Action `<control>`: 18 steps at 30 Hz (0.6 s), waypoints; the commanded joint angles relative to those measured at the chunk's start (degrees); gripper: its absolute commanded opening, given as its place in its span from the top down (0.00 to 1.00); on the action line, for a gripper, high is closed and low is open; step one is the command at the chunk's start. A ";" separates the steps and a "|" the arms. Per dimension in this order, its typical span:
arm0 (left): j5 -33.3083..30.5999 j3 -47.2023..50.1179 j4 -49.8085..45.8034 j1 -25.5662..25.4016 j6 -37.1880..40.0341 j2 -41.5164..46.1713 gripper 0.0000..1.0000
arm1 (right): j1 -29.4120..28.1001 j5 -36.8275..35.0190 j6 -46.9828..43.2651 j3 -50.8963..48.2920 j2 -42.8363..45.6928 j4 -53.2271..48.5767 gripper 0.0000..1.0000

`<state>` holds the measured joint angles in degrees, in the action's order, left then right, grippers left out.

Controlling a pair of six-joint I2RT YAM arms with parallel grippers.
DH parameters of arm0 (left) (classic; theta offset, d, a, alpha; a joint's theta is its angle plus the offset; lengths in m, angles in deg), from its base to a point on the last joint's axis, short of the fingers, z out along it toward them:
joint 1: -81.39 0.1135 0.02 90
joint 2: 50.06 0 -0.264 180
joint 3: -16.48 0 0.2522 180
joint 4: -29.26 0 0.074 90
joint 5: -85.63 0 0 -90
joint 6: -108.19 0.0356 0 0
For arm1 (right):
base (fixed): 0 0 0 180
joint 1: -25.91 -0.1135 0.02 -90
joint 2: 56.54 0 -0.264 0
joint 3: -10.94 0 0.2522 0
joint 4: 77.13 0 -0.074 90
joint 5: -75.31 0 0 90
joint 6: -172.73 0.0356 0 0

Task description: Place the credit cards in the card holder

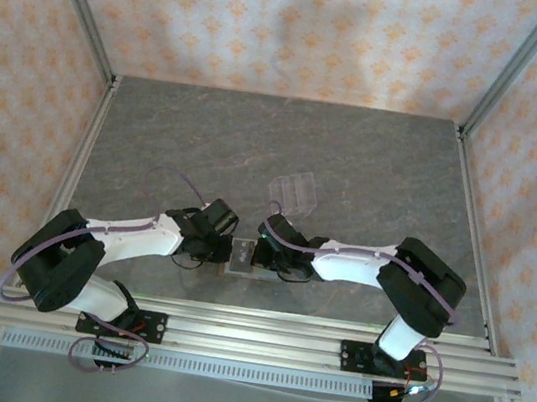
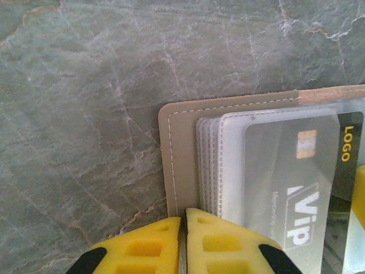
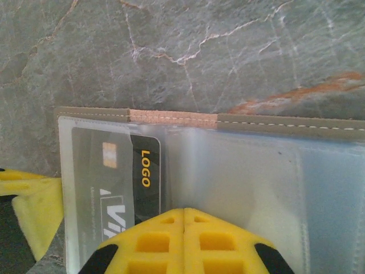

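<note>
Card holder (image 2: 178, 160) between closed left gripper (image 2: 183, 220) and closed right gripper (image 3: 183, 212); credit card (image 3: 145, 165) lettering legible from wrists

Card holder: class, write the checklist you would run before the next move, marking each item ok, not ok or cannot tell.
1. Card holder lies open on the stone table: ok.
2. VIP card fully inside its clear sleeve: not ok, LOGO end looks uncovered.
3. Left gripper shut at the holder's near edge: ok.
4. Right gripper shut over the holder's middle: ok.
5. Either gripper actually pinching the holder: cannot tell.
6. Clear plastic stand free of the right arm: cannot tell, they sit close.
</note>
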<state>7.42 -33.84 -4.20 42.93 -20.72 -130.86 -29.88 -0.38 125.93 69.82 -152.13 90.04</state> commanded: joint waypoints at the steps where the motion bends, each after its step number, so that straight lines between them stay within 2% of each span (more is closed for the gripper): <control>1: 0.40 1.78 1.92 0.32 0.17 -0.94 0.90 | -0.87 1.48 -0.38 1.33 -1.70 1.70 1.00; 7: 0.89 2.61 3.07 0.22 -0.54 -0.94 0.90 | -2.94 0.98 0.40 3.62 -4.37 2.28 1.00; 12: 0.70 2.89 3.10 0.14 -0.98 -0.49 0.90 | -4.61 -3.77 0.39 5.42 -3.49 -1.76 1.00; 15: 0.26 3.23 2.65 0.16 -0.99 0.26 0.89 | -4.67 -7.83 -0.64 6.04 -0.13 -7.73 0.96; 18: 0.07 3.65 2.46 0.14 -0.90 0.90 0.89 | -4.69 -14.09 -1.92 7.20 4.34 -16.84 0.86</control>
<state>7.44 -32.22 -2.10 42.93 -20.94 -129.81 -33.88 -7.84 125.58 74.89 -152.74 82.36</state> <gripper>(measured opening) 0.107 0.107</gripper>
